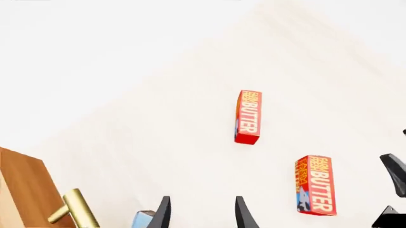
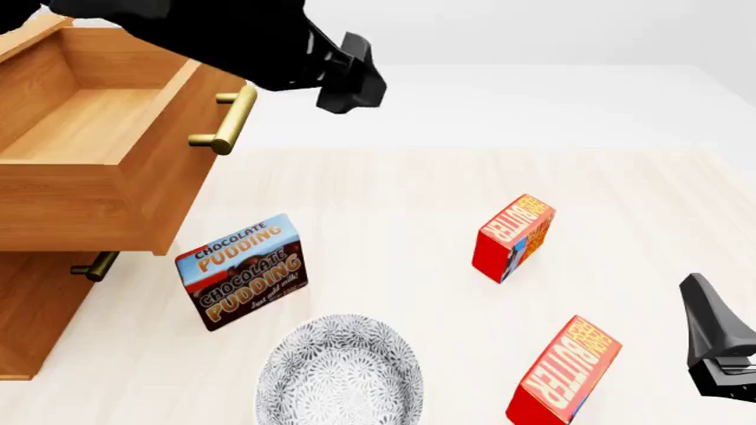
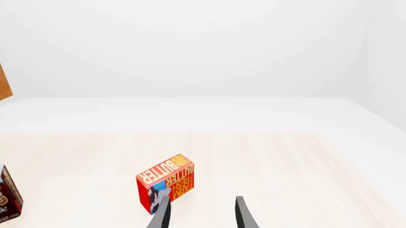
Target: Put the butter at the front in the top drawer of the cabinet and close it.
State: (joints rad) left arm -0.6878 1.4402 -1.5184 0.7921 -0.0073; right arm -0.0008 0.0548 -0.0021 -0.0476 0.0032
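Two alike red butter cartons lie on the table. The front butter [image 2: 565, 370] [image 1: 315, 185] lies near the table's front. The farther butter [image 2: 516, 237] [image 1: 248, 117] lies behind it. The right wrist view shows one butter carton [image 3: 165, 187], apparently the farther one, just ahead of the fingers. The cabinet [image 2: 42, 310] stands at the left with its top drawer [image 2: 95, 177] pulled open and empty, its brass handle [image 2: 230, 119] [image 1: 76, 209] facing right. My left gripper [image 2: 352, 75] [image 1: 201, 197] is open and empty, raised beside the drawer handle. My right gripper [image 2: 709, 328] [image 3: 201, 197] is open and empty, right of the front butter.
A chocolate pudding box [image 2: 243, 270] [image 3: 6, 199] stands in front of the open drawer. A grey patterned bowl [image 2: 340, 372] sits at the table's front, left of the front butter. A lower drawer handle [image 2: 95, 266] shows under the open drawer.
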